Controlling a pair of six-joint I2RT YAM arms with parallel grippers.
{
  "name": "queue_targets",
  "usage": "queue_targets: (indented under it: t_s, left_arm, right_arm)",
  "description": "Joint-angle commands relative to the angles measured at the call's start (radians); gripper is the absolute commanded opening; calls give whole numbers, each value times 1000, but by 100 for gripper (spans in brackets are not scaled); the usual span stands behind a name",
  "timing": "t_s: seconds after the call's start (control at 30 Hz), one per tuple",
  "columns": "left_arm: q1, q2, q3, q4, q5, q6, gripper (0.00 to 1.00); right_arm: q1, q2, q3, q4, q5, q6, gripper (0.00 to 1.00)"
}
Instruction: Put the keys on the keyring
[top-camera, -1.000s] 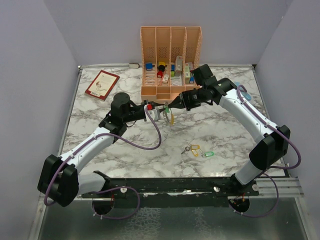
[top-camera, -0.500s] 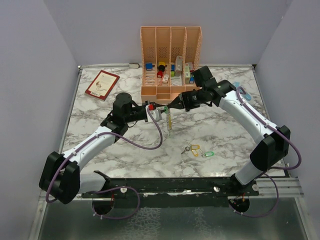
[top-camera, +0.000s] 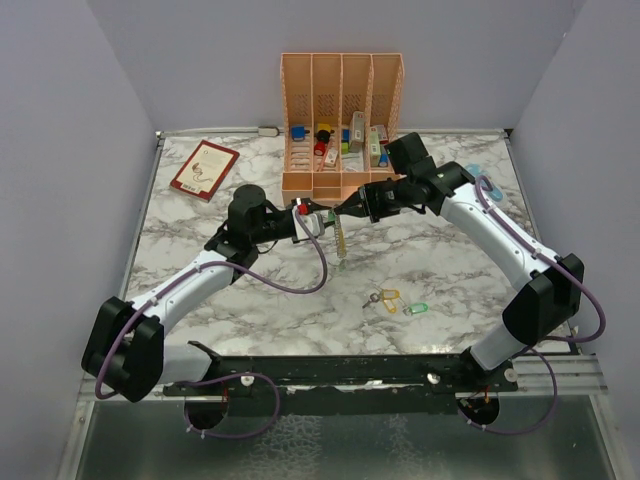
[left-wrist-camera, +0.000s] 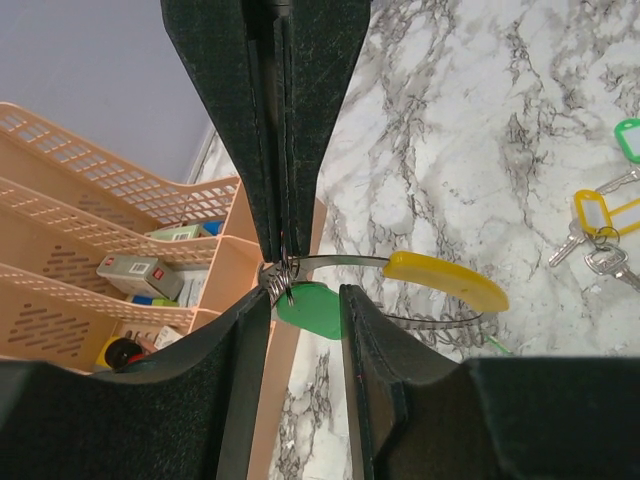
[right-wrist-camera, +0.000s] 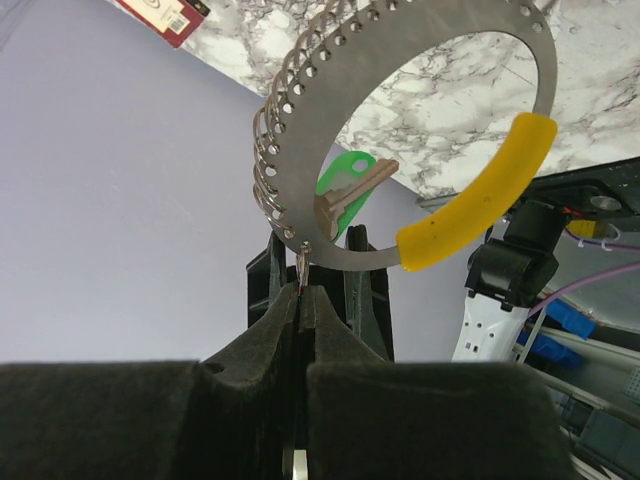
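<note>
The keyring (top-camera: 339, 238), a wide flat silver loop with a yellow sleeve, hangs in the air between my two grippers in front of the organizer. My right gripper (top-camera: 345, 211) is shut on a small clip at the loop's edge, as the right wrist view shows (right-wrist-camera: 302, 292). The loop (right-wrist-camera: 450, 30) carries several small split rings. My left gripper (top-camera: 308, 222) meets it from the left. Its jaws (left-wrist-camera: 305, 300) stand at either edge of a green key's head (left-wrist-camera: 312, 310), with the blade at the loop (right-wrist-camera: 338, 178). More keys with yellow (top-camera: 388, 298) and green (top-camera: 415, 308) heads lie on the table.
An orange slotted organizer (top-camera: 340, 58) with small blocks and boxes stands just behind the grippers. A red book (top-camera: 204, 168) lies at the back left. The loose keys also show at the right edge of the left wrist view (left-wrist-camera: 600, 215).
The left gripper has opened a little wider. The keyring has swung from tilted to hanging nearly edge-on below the grippers.
</note>
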Motion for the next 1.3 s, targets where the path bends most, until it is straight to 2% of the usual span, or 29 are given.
queue_targets:
  t_s: [0.0,0.43,0.8,1.07,1.2,1.27]
  left_arm:
    - [-10,8,2,47,15,-31,36]
    - [-10,9,6,63,20,-67,29]
    - [-11,-9,-14,-48,-11,110,24]
    - [-11,-8,-17,-36,-22,178,5]
    - [-10,-10,-18,-38,-12,208,4]
    - [-12,-11,-13,-40,-12,203,9]
  right_arm:
    - [-2,-29,-7,46,-26,7,1]
    - [-2,-53,-52,83,-25,20,1]
    - [-2,-80,-75,105,-8,40,1]
    - [-2,-80,-72,101,-11,45,1]
    - [-2,-87,-83,117,-13,59,1]
    - [-2,-89,-84,120,-11,65,1]
